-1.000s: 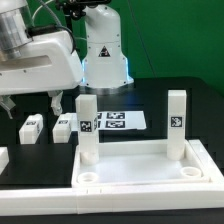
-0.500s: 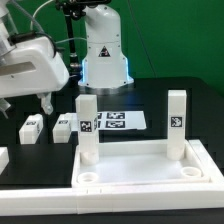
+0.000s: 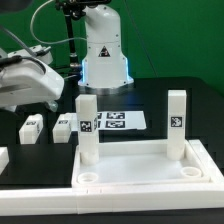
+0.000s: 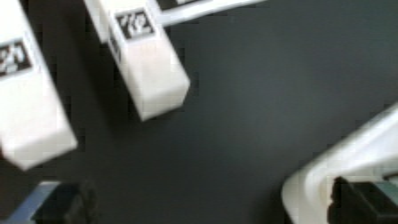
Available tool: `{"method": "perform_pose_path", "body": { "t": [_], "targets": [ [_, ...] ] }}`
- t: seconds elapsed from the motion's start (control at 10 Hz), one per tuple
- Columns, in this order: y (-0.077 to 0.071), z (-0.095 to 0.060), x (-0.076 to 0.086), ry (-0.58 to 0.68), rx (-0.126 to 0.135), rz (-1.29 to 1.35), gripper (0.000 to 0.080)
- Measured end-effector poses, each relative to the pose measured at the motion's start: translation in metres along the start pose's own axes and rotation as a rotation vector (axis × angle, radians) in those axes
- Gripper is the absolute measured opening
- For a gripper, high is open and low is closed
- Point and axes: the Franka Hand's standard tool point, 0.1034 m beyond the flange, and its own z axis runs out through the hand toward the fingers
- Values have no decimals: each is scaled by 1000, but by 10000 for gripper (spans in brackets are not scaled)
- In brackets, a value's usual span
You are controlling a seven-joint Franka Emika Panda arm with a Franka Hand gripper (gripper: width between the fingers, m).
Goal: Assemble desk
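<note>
The desk's white tabletop (image 3: 140, 170) lies with its rim up at the front of the table. Two white tagged legs stand upright in its far corner sockets, one on the exterior view's left (image 3: 86, 130) and one on the right (image 3: 177, 122). Two more legs (image 3: 32, 127) (image 3: 62, 126) lie flat on the black table beside it. My gripper (image 3: 42, 98) hangs above those loose legs, open and holding nothing. In the wrist view both lying legs (image 4: 143, 60) (image 4: 27, 100) show, the tabletop's rim (image 4: 347, 170) curves in at one side, and the gripper (image 4: 217, 205) has only bare table between its fingertips.
The marker board (image 3: 115, 121) lies behind the standing legs, in front of the robot's base (image 3: 105, 55). A long white strip (image 3: 110, 192) runs along the table's front edge, and another white piece (image 3: 3, 158) sits at the exterior view's far left.
My arm has turned the gripper and lowered a little. The gripper stayed open. The legs and tabletop have not moved.
</note>
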Motion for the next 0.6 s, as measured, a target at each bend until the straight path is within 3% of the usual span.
{"method": "perform_pose_path", "body": {
  "t": [0.2, 0.3, 0.4, 0.6],
  "targets": [
    [12, 19, -3, -162, 24, 22, 649],
    [20, 33, -6, -225, 11, 35, 649],
    [16, 35, -1, -199, -2, 29, 649],
    [17, 35, -1, -199, 0, 29, 649]
  ]
}}
